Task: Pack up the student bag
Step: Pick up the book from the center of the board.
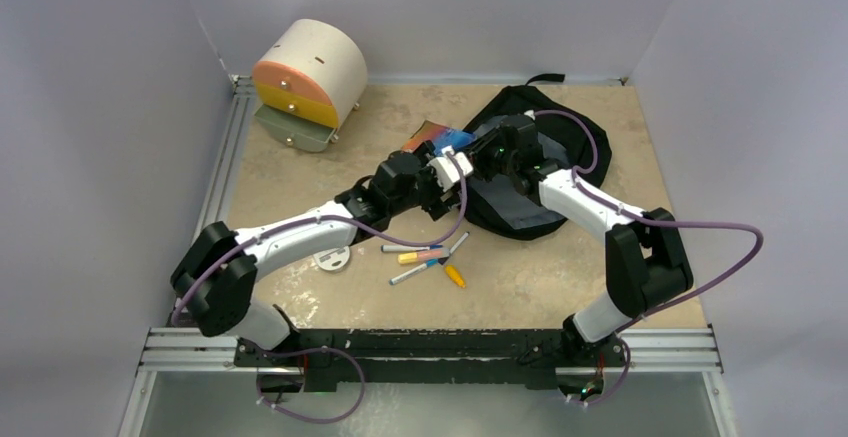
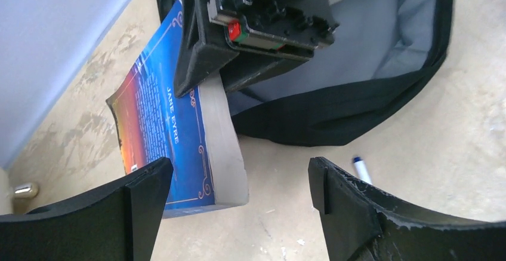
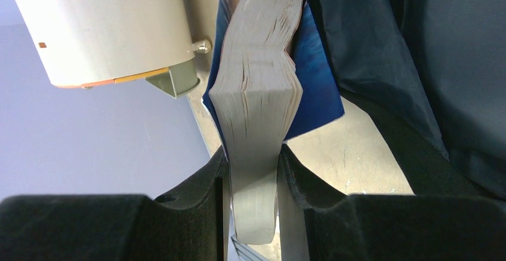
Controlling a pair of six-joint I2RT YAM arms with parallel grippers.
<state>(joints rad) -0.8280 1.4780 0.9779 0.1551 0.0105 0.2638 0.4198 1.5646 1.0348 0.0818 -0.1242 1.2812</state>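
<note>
Right wrist view: right gripper (image 3: 253, 177) clamps the page block of a paperback (image 3: 256, 94) held on edge. Only the left wrist view shows the title on its blue cover, JANE EYRE, at the student bag (image 2: 382, 52) mouth; left gripper (image 2: 238, 171) gapes, empty. Top view: bag far-right on the bench (image 1: 600, 107); 2 wrists hide most of the paperback. Markers (image 1: 425, 257) lie mid-bench, drawer box (image 1: 308, 72) in the far-left corner.

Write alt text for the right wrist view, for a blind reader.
The right hand clamps a thick blue-covered book by its page edge. The black student bag fills the right side; a cream drawer box stands at upper left.
</note>
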